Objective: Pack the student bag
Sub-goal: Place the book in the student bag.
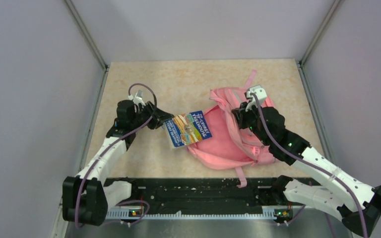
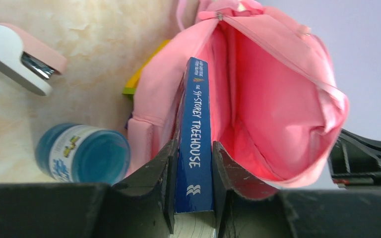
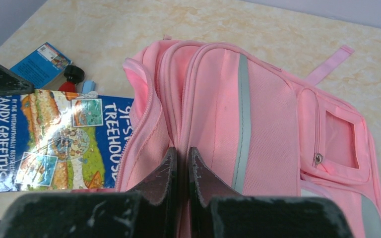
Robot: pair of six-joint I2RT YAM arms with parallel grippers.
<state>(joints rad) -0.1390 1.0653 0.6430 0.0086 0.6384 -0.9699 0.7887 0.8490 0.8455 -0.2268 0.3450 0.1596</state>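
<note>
Pink student bag (image 1: 218, 144) lies on the counter (image 1: 144, 79), right of centre, mouth turned left and gaping open. Right gripper (image 1: 239, 113) has its fingers pressed together, pinching fabric at the bag's upper rim. Left gripper (image 1: 164, 121) is clamped on a blue book (image 1: 191, 128), spine toward the wrist camera, far end reaching the bag's mouth by its near lip. Left wrist view, beside the bag: pink-white stapler (image 2: 20, 54), round blue tub (image 2: 82, 153), yellow-green item (image 2: 141, 72) partly under the bag. Right wrist view: small blue booklet (image 3: 42, 64) just beyond the book
</note>
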